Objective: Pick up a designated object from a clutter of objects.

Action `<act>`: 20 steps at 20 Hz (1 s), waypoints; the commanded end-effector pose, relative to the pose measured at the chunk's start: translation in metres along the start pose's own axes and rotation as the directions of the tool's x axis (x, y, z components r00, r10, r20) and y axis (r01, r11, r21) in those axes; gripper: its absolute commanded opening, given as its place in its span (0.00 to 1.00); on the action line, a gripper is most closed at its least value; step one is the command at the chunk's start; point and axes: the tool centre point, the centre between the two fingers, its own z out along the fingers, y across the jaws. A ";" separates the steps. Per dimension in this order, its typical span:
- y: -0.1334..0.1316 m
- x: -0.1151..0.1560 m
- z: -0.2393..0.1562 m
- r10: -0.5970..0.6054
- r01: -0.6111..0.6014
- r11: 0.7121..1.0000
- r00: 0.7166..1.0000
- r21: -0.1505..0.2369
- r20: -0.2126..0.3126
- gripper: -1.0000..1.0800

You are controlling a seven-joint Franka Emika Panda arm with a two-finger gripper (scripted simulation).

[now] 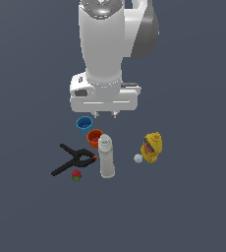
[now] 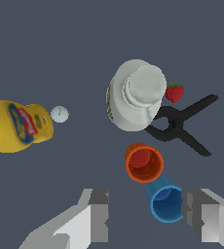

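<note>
Crowding worries me: my gripper (image 1: 107, 114) hangs open above the blue cup (image 1: 84, 123), while the clamp (image 1: 73, 160) lies left of the white bottle (image 1: 106, 156), its orange tips nearly touching it, strawberry (image 1: 76, 175) just beside.

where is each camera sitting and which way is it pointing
Exterior view: off the arm, raised, facing the robot; the arm's white links and open hand hang above the clutter.
Wrist view: on the wrist, looking down; fingers frame the blue cup.
Shared: black clamp, white bottle, orange cup, mustard bottle.
</note>
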 end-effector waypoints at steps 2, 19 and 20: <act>0.011 0.003 0.011 -0.041 0.041 0.999 0.999 -0.008 0.006 0.62; 0.098 0.015 0.097 -0.363 0.366 0.930 0.929 -0.039 0.073 0.62; 0.103 0.014 0.103 -0.382 0.386 0.922 0.921 -0.039 0.078 0.62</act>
